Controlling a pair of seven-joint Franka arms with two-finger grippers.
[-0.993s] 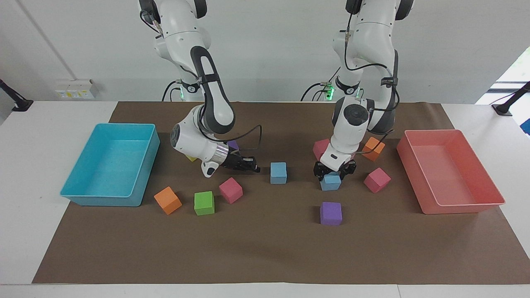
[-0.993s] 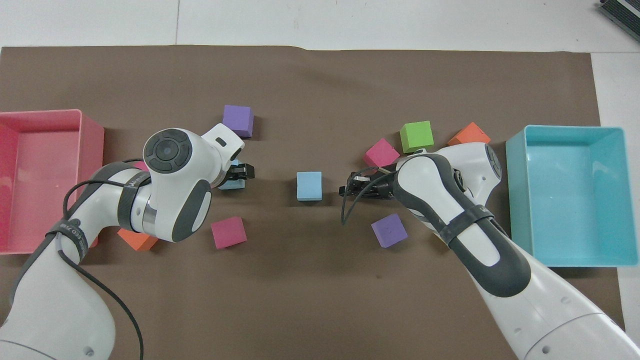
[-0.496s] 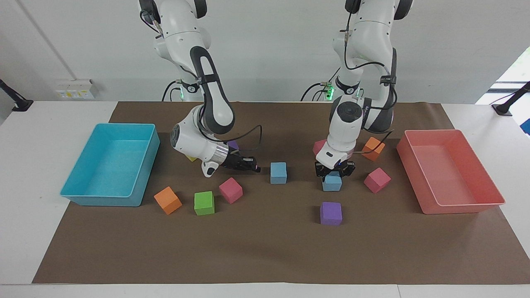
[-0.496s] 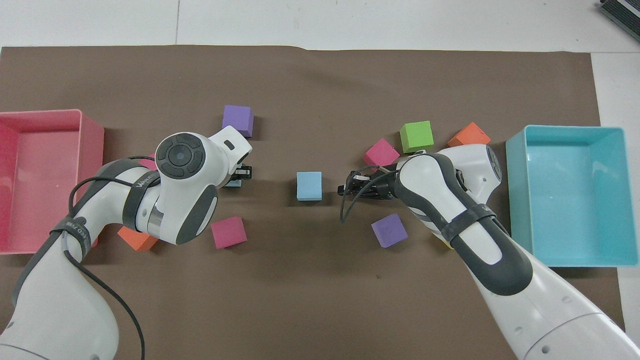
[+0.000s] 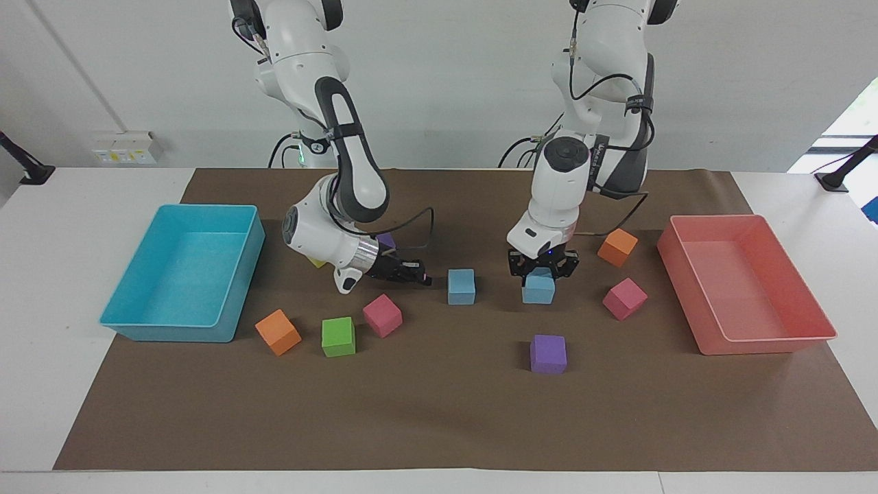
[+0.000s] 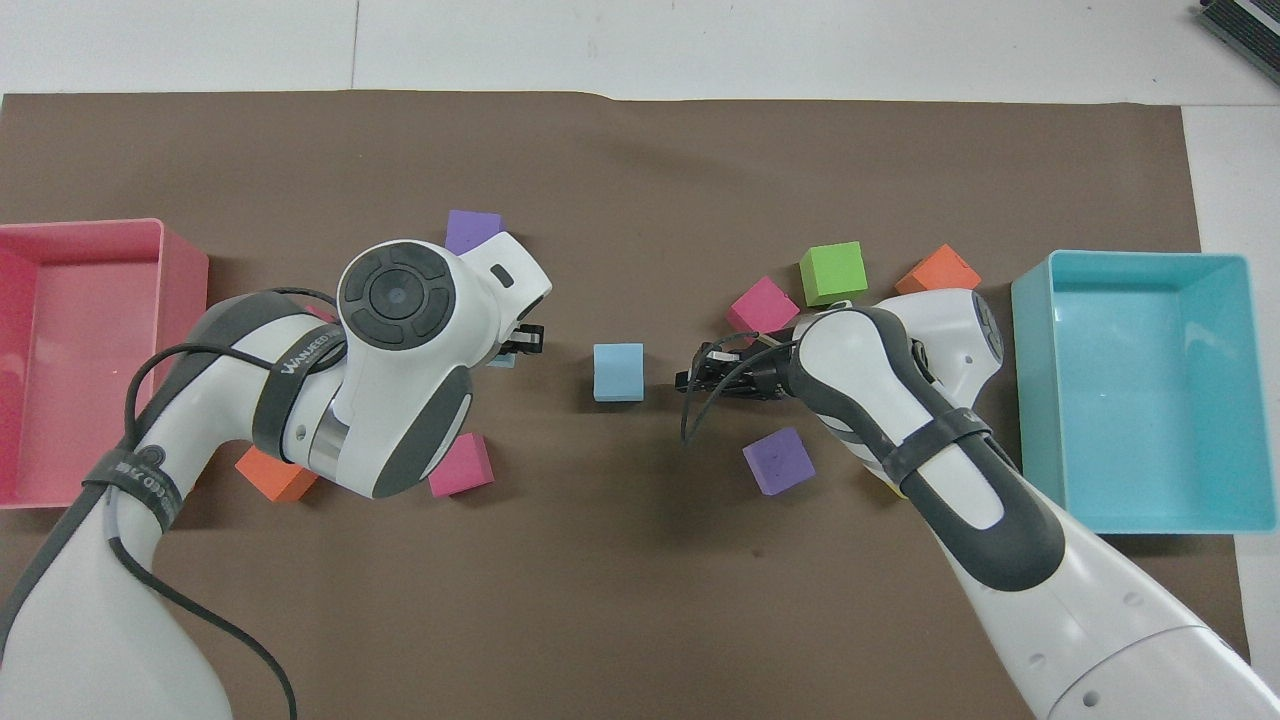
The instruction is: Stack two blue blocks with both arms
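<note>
One blue block [image 5: 461, 286] [image 6: 619, 372] rests on the brown mat near the table's middle. My left gripper [image 5: 542, 271] [image 6: 525, 345] is shut on the other blue block [image 5: 538, 289], holding it from above just over the mat, beside the resting block on the side toward the left arm's end. In the overhead view only a sliver of this held block [image 6: 503, 360] shows under the wrist. The right gripper [image 5: 422, 279] [image 6: 690, 380] hangs low beside the resting block, toward the right arm's end. It is shut, empty and apart from the block.
A turquoise tray [image 5: 171, 333] stands at the right arm's end and a pink tray [image 5: 768, 343] at the left arm's end. Loose cubes lie around: purple [image 5: 548, 354], pink [image 5: 625, 298], orange [image 5: 617, 247], green [image 5: 338, 336], pink [image 5: 382, 315], orange [image 5: 278, 332], purple, pink, yellow.
The left gripper closed on its blue block, lifted it off the mat and carried it toward the resting blue block. The right arm stayed where it was.
</note>
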